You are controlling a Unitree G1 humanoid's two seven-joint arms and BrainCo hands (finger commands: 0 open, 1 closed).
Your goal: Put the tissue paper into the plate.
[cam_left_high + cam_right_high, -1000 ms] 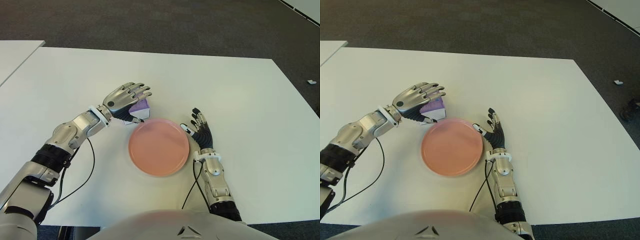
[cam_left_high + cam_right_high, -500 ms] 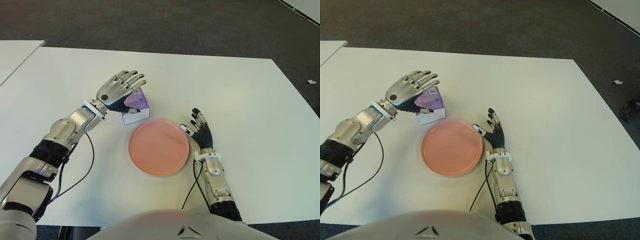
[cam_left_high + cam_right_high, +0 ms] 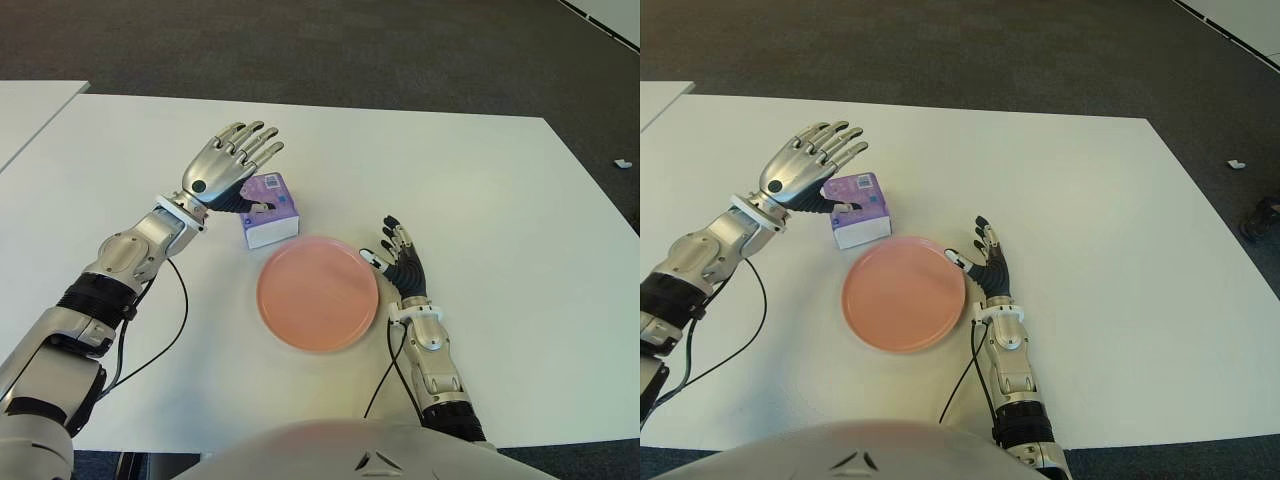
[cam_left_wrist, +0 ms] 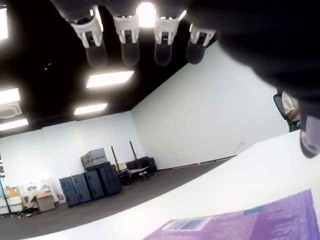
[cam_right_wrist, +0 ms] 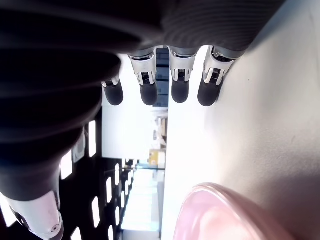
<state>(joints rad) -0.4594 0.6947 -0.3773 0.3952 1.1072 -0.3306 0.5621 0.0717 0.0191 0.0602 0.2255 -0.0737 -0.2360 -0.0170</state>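
Fingers [image 3: 250, 140] of the left hand [image 3: 222, 168] spread wide, holding nothing, raised just above the tissue paper [image 3: 269, 208]. Lay flat on the white worktop [image 3: 480, 190], just beyond the far-left rim of the pink plate [image 3: 318, 293], outside it. Right hand [image 3: 402, 262] beside the plate's right edge, likewise spread and empty. Judged barely begun: grasp, carry and release all left.
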